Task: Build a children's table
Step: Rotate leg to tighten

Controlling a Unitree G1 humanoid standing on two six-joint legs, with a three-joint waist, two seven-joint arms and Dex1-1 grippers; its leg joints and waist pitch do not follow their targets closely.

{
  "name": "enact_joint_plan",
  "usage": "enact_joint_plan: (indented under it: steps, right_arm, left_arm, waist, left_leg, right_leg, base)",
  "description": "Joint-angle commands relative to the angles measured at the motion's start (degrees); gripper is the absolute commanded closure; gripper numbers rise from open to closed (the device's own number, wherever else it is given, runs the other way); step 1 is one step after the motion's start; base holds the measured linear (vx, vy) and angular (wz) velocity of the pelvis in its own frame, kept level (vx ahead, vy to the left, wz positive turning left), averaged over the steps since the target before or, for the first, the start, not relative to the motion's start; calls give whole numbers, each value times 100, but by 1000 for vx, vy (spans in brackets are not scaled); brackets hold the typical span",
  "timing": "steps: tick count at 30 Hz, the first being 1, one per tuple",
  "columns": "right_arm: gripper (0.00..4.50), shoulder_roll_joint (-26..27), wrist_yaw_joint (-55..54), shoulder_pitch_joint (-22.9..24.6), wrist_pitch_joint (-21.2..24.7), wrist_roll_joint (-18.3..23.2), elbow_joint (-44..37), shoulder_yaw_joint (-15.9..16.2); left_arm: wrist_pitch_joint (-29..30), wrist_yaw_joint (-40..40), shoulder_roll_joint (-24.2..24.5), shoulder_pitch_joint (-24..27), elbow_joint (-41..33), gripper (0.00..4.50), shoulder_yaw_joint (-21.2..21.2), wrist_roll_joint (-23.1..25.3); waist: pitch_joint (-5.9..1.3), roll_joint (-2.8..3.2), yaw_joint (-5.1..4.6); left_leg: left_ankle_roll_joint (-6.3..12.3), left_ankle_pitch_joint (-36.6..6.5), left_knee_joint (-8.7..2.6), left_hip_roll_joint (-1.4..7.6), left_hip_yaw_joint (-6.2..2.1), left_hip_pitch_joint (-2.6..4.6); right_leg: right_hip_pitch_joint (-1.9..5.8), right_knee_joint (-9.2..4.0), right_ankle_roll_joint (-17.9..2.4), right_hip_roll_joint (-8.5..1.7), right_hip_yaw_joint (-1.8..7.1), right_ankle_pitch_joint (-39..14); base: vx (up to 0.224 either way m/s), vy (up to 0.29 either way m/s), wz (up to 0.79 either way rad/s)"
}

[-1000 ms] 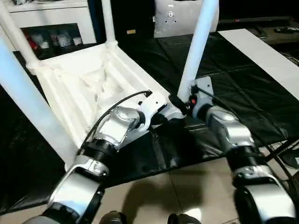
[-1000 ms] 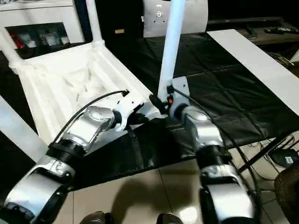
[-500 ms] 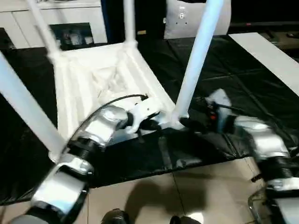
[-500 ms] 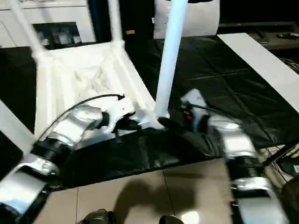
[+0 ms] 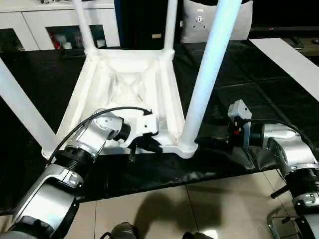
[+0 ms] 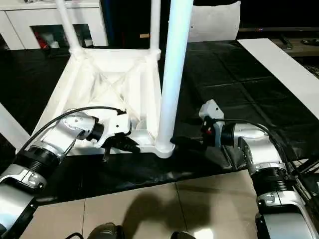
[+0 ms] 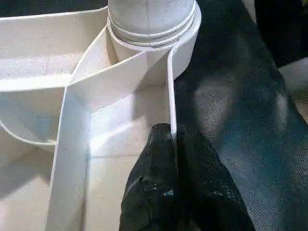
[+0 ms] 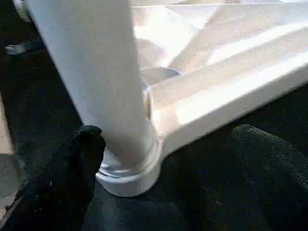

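The children's table (image 5: 129, 84) lies upside down on the black mat, its ribbed underside up and its white legs standing in the corner sockets. My left gripper (image 5: 149, 145) is shut on the thin near rim (image 7: 169, 96), one finger on each side of the wall, close to the near right socket. The near right leg (image 5: 207, 79) rises from that corner. My right gripper (image 5: 207, 143) is open, low on the mat just right of this leg's base. One of its fingers (image 8: 72, 168) is beside the socket collar and the other (image 8: 269, 159) stands apart under the table's edge.
A black mat (image 5: 259, 84) covers the raised work table under the children's table, with the tiled floor below its edge near me. A white cabinet (image 5: 60, 20) stands at the back left, a pale bag (image 5: 199, 22) at the back, and a white board (image 5: 294, 57) at the right.
My right gripper has opened and drawn back to the right, off the near right leg's base. The left gripper stays shut on the rim. The whole picture has shifted with the camera.
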Motion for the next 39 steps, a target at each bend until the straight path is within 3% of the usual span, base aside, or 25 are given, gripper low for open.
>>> enact_joint_plan:
  steps: [1,6,12,15,16,24,31,34,35,37,39]
  right_arm:
    - [39,62,130,-21,41,138,-139,47]
    - [82,138,249,-72,-33,176,-26,74]
    - [135,263,524,-124,258,337,-69,99]
    - [170,330,473,-183,249,294,64,133]
    - [170,341,481,-186,278,298,72,144]
    - [243,426,546,-148,588,398,-49,173]
    - [253,532,414,43,848,539,-390,121]
    - [253,616,15,62,896,361,-429,135]
    - [253,810,-717,-58,801,118,-277,49]
    - [253,1027,-1445,-268,935,53,-57,-147]
    - [255,1299,-2412,-563,1235,-62,225,-356]
  left_arm:
    - [-149,-285,-132,42,-274,450,-223,-29]
    - [-150,-384,-115,74,-373,450,-230,-73]
    - [-158,-427,-104,99,-403,450,-250,-89]
    - [-147,-419,-105,110,-414,450,-257,-80]
    - [-140,-419,-101,118,-429,450,-256,-81]
    - [-83,-467,-57,188,-498,450,-247,-75]
    - [250,-207,-204,227,-610,450,-102,-182]
    - [521,69,-299,196,-609,450,-37,-140]
    - [839,470,-424,138,-581,450,25,-37]
    - [1127,852,-589,74,-560,450,132,-14]
    - [1587,1481,-941,-49,-517,450,379,-67]
  waist:
    - [-430,-44,-49]
    - [-426,-34,-43]
    - [-433,-32,-27]
    - [-417,-22,-36]
    - [-406,-44,-42]
    - [-393,-10,-51]
    - [-379,-1,-49]
    - [-365,-3,-64]
    - [-352,5,-87]
    - [-339,-6,-159]
    - [-335,-17,-318]
  left_leg:
    - [252,-1592,-452,344,-106,135]
    - [244,-1586,-460,348,-110,137]
    - [296,-1425,-462,352,-101,124]
    - [246,-1534,-479,355,-107,134]
    - [244,-1561,-482,352,-105,128]
    - [189,-1628,-502,359,-114,136]
    - [130,-1725,-527,370,-123,145]
    - [78,-1877,-536,360,-132,146]
    - [11,-1949,-550,365,-145,141]
    - [-111,-2162,-556,333,-174,158]
    - [-195,-2210,-552,305,-206,124]
  right_leg:
    - [285,-459,-1284,-384,257,-1954]
    - [274,-467,-1268,-391,260,-2022]
    - [281,-443,-1346,-387,260,-1755]
    - [271,-462,-1323,-389,259,-1891]
    - [270,-470,-1310,-389,261,-1934]
    - [264,-480,-1266,-395,269,-2009]
    - [256,-499,-1220,-397,276,-2144]
    - [245,-525,-1172,-406,273,-2352]
    - [232,-522,-1143,-409,278,-2442]
    - [222,-565,-1045,-422,258,-2818]
    - [236,-570,-965,-415,232,-3085]
  base:
    - [0,0,0]
    - [0,0,0]
    - [0,0,0]
    - [0,0,0]
    - [0,0,0]
    - [0,0,0]
    - [0,0,0]
    - [0,0,0]
    - [0,0,0]
    - [0,0,0]
    - [0,0,0]
